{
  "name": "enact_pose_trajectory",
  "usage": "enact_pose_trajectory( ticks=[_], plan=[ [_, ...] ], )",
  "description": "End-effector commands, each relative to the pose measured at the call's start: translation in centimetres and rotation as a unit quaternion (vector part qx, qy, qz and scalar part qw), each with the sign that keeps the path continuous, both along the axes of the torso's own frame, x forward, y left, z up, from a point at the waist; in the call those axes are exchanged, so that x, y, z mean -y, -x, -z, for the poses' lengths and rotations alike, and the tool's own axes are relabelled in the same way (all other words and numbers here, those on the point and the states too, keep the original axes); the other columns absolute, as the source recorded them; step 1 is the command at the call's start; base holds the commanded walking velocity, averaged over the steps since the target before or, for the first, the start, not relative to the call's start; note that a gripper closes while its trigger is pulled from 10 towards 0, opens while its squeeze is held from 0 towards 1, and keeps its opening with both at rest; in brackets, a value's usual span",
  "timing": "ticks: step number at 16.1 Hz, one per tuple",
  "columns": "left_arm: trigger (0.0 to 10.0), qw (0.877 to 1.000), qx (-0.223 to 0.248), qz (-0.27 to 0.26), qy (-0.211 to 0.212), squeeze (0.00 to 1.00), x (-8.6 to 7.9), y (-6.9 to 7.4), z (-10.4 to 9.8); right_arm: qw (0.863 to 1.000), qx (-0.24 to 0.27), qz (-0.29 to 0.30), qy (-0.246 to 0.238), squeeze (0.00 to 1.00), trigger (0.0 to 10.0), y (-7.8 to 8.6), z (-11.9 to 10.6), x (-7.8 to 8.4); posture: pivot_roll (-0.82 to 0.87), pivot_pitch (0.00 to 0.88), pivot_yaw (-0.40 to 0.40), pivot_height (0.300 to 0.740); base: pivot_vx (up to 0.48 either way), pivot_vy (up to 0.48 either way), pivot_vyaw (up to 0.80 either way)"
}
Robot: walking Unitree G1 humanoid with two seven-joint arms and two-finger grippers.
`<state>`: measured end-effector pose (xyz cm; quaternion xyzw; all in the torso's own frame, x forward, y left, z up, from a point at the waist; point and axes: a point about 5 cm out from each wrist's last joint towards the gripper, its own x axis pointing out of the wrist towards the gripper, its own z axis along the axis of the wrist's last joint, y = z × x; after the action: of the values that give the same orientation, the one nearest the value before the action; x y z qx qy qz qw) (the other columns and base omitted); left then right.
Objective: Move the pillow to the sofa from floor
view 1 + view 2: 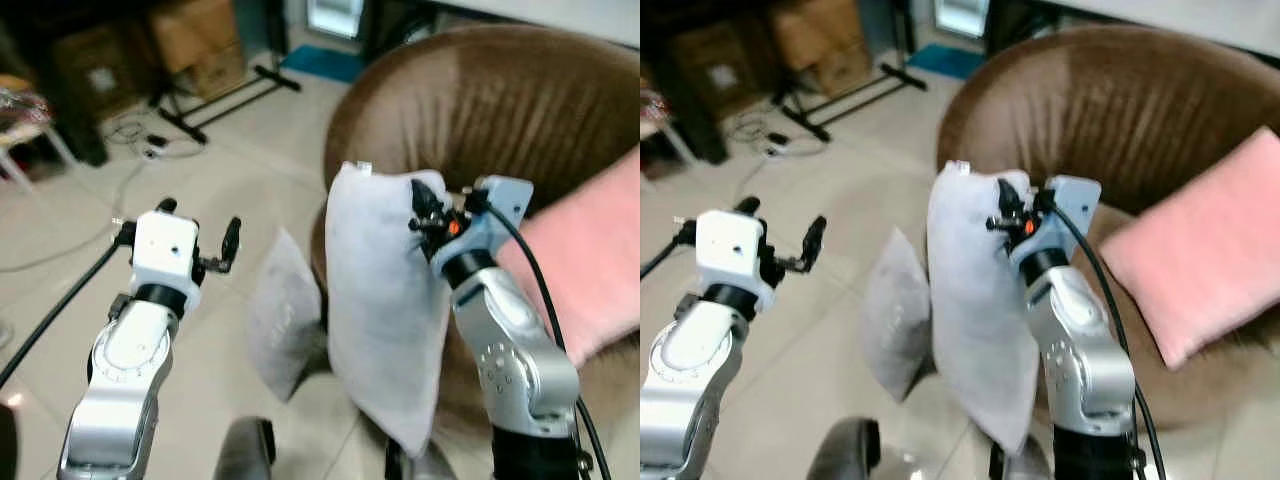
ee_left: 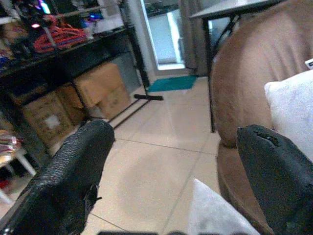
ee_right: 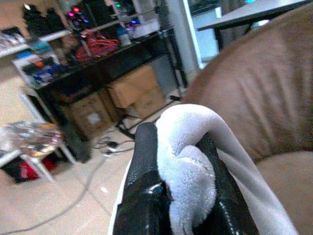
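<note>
Two light grey pillows and one pink cushion in the room. First grey pillow [image 1: 385,310] lifted clear of the tiled floor [image 1: 200,190], hanging upright in front of the brown sofa's [image 1: 500,110] rounded front edge, pinched at its upper corner. Right gripper [image 3: 178,196] clamped on that pillow, a bunched fold of white fabric squeezed between its two black fingers [image 3: 142,161]. Second grey pillow [image 1: 283,315] standing on the floor, leaning against the sofa's base just beside the raised one. Pink cushion [image 1: 1210,250] lying on the sofa seat toward its right side, propped against the backrest. Left gripper [image 1: 197,233] raised over the open floor to the left of both pillows, fingers [image 2: 78,176] spread wide apart, holding nothing. Two cardboard boxes [image 2: 100,90] stacked under a dark shelf at the far side of the floor, cables [image 1: 150,140] trailing nearby. Blue mat [image 2: 171,84] at a bright doorway beyond.
</note>
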<state>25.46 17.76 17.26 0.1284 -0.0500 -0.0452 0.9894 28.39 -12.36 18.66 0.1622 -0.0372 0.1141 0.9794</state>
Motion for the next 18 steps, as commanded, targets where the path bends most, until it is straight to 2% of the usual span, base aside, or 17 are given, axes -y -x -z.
enact_pose_trajectory(
  ticks=[1,6,13,15,18],
  plan=[
    [10.0,1.0,0.001,0.002,-0.002,0.0,0.14,-0.11,0.06,1.0,0.027,0.002,-0.011,0.0,10.0,0.38,-1.23,0.29,-0.02,0.0,0.03,0.698,0.0,0.0,0.0],
    [10.0,1.0,-0.002,0.006,-0.006,0.0,0.38,-0.27,0.23,0.999,0.01,0.003,-0.031,0.0,10.0,0.32,-0.96,0.48,-0.02,0.0,0.032,0.74,0.0,0.0,0.0],
    [10.0,1.0,-0.005,0.009,-0.01,0.0,0.39,-0.54,0.31,0.999,0.005,0.005,-0.032,0.0,10.0,0.36,-0.77,0.47,-0.02,0.0,0.037,0.74,0.0,0.0,0.0],
    [10.0,1.0,-0.005,0.011,-0.011,0.0,0.43,-0.54,0.3,0.999,0.006,0.04,0.026,0.0,10.0,0.05,-0.6,0.94,-0.02,0.0,0.038,0.74,0.0,0.0,0.0],
    [10.0,1.0,-0.005,0.012,-0.011,0.0,0.52,-0.55,0.34,0.998,0.015,0.053,0.04,0.0,10.0,0.03,-0.53,1.25,-0.02,0.0,0.038,0.74,0.0,0.0,0.0]
  ],
)
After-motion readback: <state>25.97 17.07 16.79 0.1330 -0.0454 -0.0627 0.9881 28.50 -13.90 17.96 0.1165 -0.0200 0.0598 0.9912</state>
